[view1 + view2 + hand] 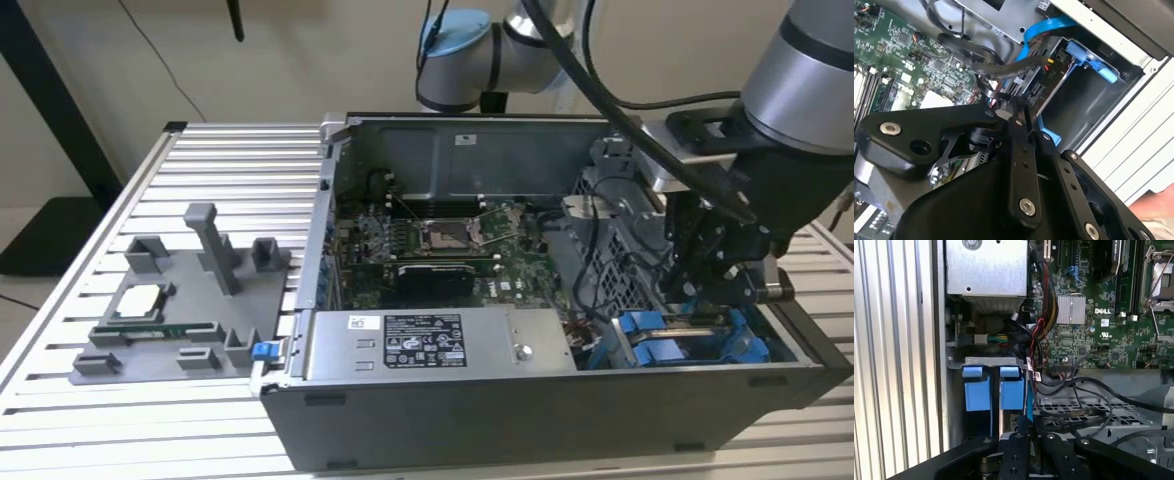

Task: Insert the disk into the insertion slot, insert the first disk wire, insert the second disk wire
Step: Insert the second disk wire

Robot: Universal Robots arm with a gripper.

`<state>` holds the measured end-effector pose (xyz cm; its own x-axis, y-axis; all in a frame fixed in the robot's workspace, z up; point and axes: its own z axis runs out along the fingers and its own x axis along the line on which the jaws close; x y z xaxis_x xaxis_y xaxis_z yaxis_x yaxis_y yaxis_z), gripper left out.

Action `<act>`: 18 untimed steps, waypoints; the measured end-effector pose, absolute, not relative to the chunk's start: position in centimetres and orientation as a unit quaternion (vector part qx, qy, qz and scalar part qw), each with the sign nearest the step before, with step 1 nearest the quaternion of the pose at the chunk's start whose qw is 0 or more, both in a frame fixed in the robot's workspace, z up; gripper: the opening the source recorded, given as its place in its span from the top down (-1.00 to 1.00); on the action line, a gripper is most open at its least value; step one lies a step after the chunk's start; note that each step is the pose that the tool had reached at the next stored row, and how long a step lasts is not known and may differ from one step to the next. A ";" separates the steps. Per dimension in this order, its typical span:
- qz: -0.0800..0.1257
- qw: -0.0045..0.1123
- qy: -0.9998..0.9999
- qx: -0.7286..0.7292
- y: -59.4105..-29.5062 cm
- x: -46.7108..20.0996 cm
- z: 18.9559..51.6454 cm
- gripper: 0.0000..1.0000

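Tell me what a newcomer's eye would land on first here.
The open computer case on the slatted table, its green motherboard bare in the middle. Then the bright blue carriers in the drive cage at the case's corner, where the arm's gripper reaches down among black cables.

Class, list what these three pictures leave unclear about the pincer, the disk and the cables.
- Pincer: in both wrist views its own black linkage hides the tips.
- Disk: seating in the insertion slot unclear.
- Black cables: in the second wrist view, their plug ends are hidden behind the pincer.
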<state>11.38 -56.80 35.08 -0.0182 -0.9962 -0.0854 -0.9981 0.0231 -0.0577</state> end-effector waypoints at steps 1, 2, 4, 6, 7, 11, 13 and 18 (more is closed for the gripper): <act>0.009 0.051 0.714 -0.698 -56.8 11.5 35.0 1.00; 0.009 0.051 0.715 -0.697 -56.8 11.6 35.0 1.00; 0.009 0.051 0.715 -0.697 -56.8 11.7 35.0 1.00; 0.010 0.051 0.715 -0.697 -56.8 11.7 35.0 1.00; 0.010 0.051 0.715 -0.697 -56.8 11.7 35.0 1.00; 0.005 0.047 0.715 -0.697 -56.8 11.7 35.0 1.00; 0.004 0.046 0.715 -0.697 -56.9 11.8 35.0 1.00; -0.007 0.035 0.715 -0.698 -56.9 12.1 35.0 1.00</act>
<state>12.09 -56.92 35.00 -0.0237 -0.9989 -0.0392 -0.9979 0.0259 -0.0588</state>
